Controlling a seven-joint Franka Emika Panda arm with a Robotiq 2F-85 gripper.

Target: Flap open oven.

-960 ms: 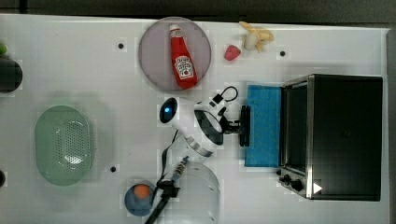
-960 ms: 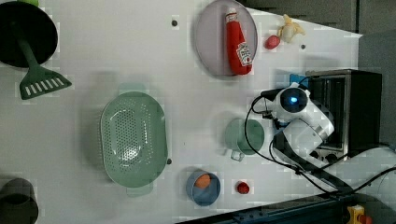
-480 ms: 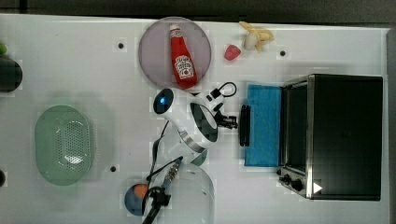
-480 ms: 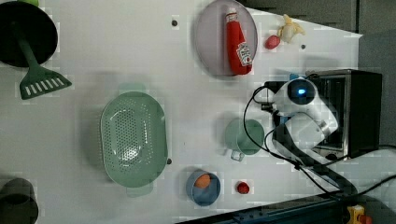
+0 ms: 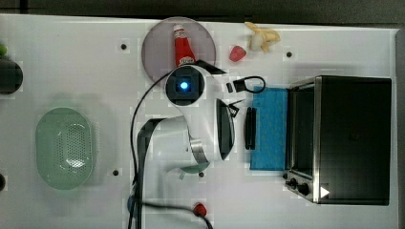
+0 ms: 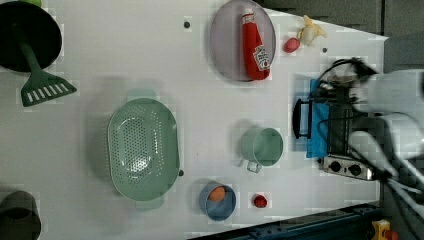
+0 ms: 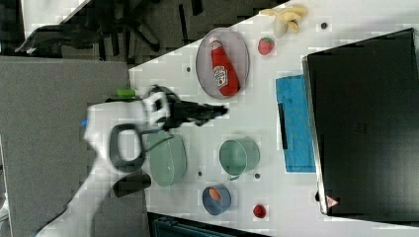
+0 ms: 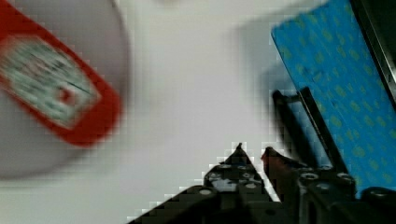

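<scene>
The gripper (image 8: pixel 252 156) hangs above the white table (image 5: pixel 71 62), its fingers (image 8: pixel 239 161) only a narrow gap apart and holding nothing — bare tabletop shows between them in the wrist view. Just beside the tips lies the dark curved handle (image 8: pixel 299 126) of the oven door (image 5: pixel 270 129), which is folded down flat, its blue glass facing up. The oven (image 5: pixel 353 138) itself (black box, silver frame, knobs (image 5: pixel 297 183) at one corner) sits at the top view's right. The white arm (image 5: pixel 200 119) stretches across the table's middle, partly over the green cup (image 6: pixel 262 146). A ketchup bottle (image 6: pixel 254 45) lies on a grey plate (image 6: pixel 225 40); a green colander (image 6: pixel 142 147) sits well apart, toward the left view's left.
</scene>
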